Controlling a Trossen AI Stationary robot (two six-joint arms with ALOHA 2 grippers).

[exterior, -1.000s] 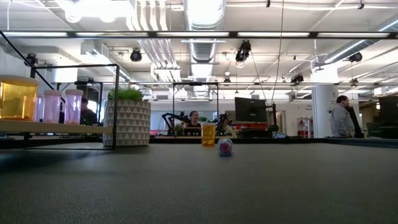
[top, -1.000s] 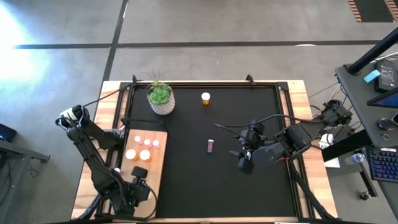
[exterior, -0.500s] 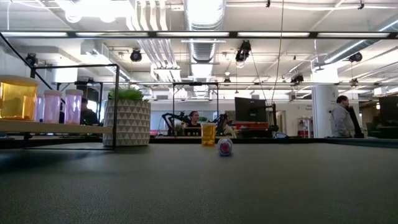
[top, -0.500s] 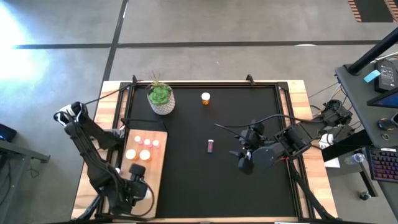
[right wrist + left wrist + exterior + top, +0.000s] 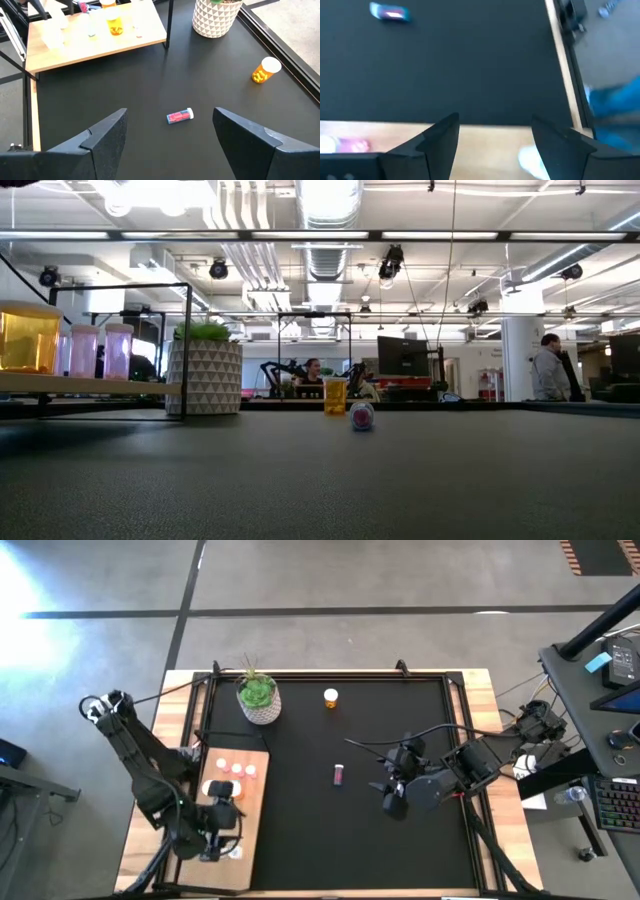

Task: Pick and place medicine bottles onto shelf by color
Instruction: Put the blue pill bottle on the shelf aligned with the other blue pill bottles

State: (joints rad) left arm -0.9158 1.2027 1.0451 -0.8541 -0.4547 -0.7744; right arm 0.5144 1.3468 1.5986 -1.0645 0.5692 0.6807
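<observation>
So on the black mat (image 5: 400, 850) there are two loose bottles: an orange bottle (image 5: 330, 697) standing upright near the far edge and a pink bottle (image 5: 339, 774) lying on its side around the middle, long axis running roughly far edge to near edge. The shelf (image 5: 252, 830) along the mat's left edge has at least five more standing at its far end, plus a white bottle (image 5: 231, 851) close to its near end. The left gripper (image 5: 222, 823) hangs over the shelf, fingers apart, holding nothing; the right gripper (image 5: 391, 797) sits right of the pink bottle, jaws wide and empty.
</observation>
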